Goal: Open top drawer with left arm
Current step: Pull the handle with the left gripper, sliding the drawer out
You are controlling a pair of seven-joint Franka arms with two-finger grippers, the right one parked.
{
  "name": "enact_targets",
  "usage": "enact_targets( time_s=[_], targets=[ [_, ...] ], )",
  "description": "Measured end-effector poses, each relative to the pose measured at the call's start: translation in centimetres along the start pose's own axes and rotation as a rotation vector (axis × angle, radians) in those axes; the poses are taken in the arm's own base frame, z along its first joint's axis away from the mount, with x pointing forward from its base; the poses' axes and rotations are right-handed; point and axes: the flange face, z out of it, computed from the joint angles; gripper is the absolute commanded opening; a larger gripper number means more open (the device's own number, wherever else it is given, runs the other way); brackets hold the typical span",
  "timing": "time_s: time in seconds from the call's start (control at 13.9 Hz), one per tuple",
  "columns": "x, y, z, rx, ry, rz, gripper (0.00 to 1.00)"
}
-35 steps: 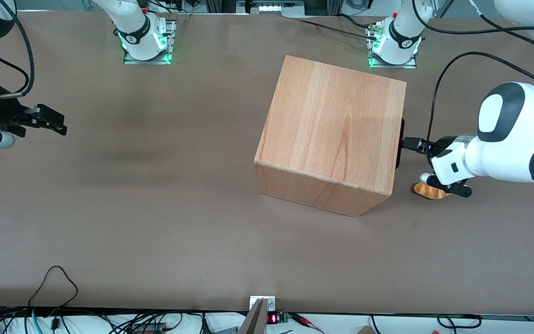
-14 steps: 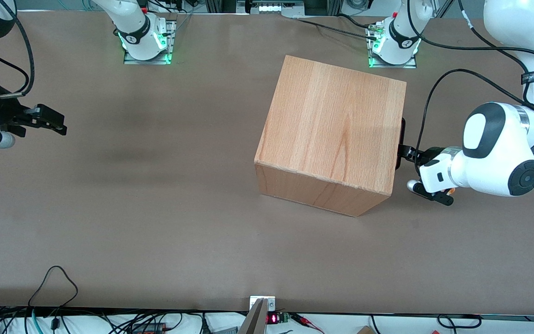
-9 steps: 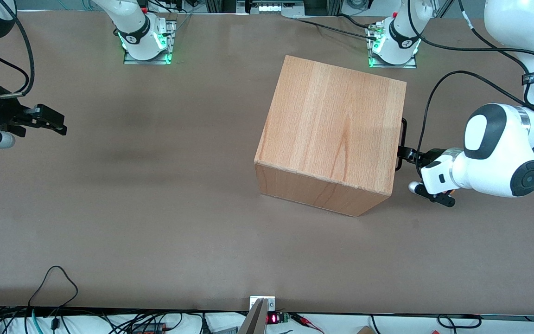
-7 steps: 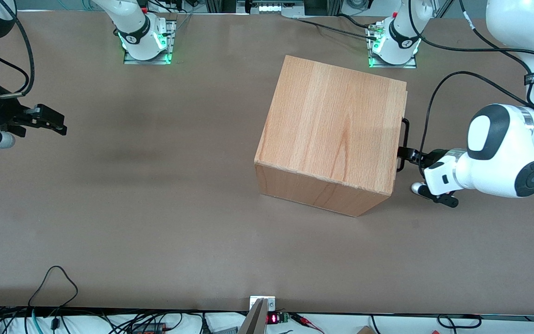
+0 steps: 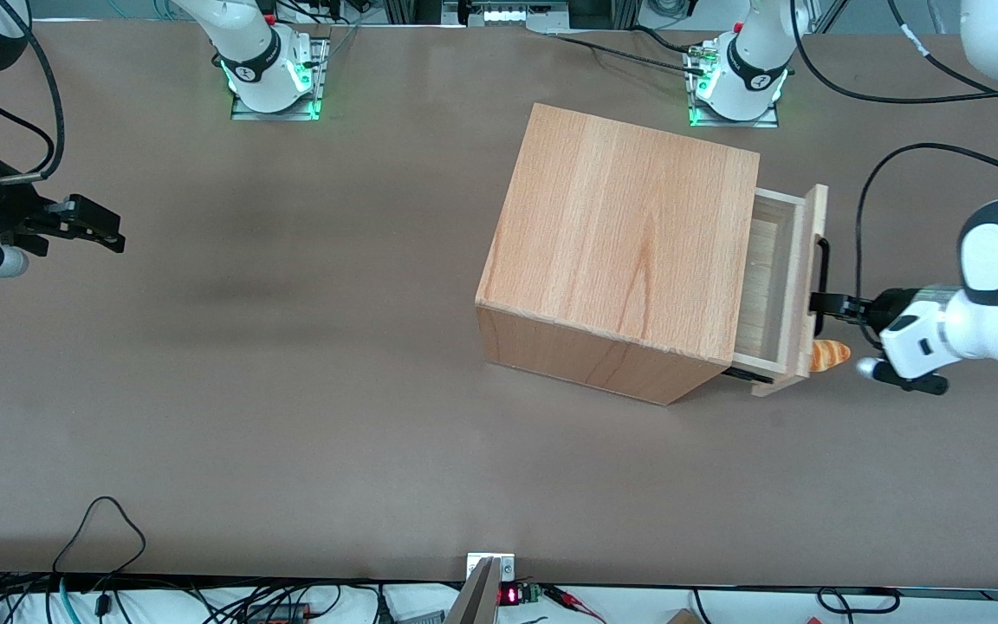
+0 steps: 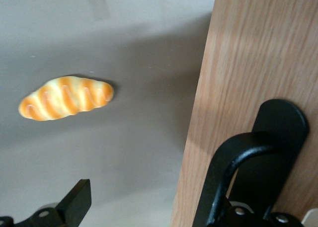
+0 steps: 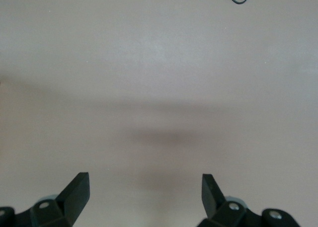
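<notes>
Top drawer [image 5: 778, 290] at right of frame, part-way out of casing [image 5: 620, 251]. Gripper [image 5: 821, 303] hooked on black bar handle [image 5: 821, 270]; gripper open. Rigid, light, likely slides easily; best held mid-handle.

- The drawer [image 5: 778, 286] front hides part of the bread [image 5: 829, 354].
- My pincer [image 5: 821, 303] meets the handle [image 5: 821, 282]; it is open, not clamped.

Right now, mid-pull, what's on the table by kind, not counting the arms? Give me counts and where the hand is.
Light-wood cabinet box: 1
Shallow light-wood top drawer with black bar handle, partly pulled out: 1
Orange-striped toy bread loaf, on the table beside the drawer front: 1
Total: 3
Left arm's black two-finger hand: at the drawer handle.
</notes>
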Motion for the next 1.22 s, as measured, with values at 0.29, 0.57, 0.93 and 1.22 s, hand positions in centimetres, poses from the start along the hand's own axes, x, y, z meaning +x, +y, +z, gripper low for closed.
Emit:
enact_targets(
  time_s=[0.29,0.57,0.93,1.22],
  targets=[
    [-0.2,-1.2,-0.5,0.006,0.012,-0.015,1.0],
    [-0.5,-3.5,-1.2,0.001,0.039,-0.048,1.0],
    [-1.0,-6.5,-2.1,-0.005,0.073,-0.089,1.0],
    [-1.0,-6.9,-2.3,-0.005,0.077,-0.094,1.0]
  ],
)
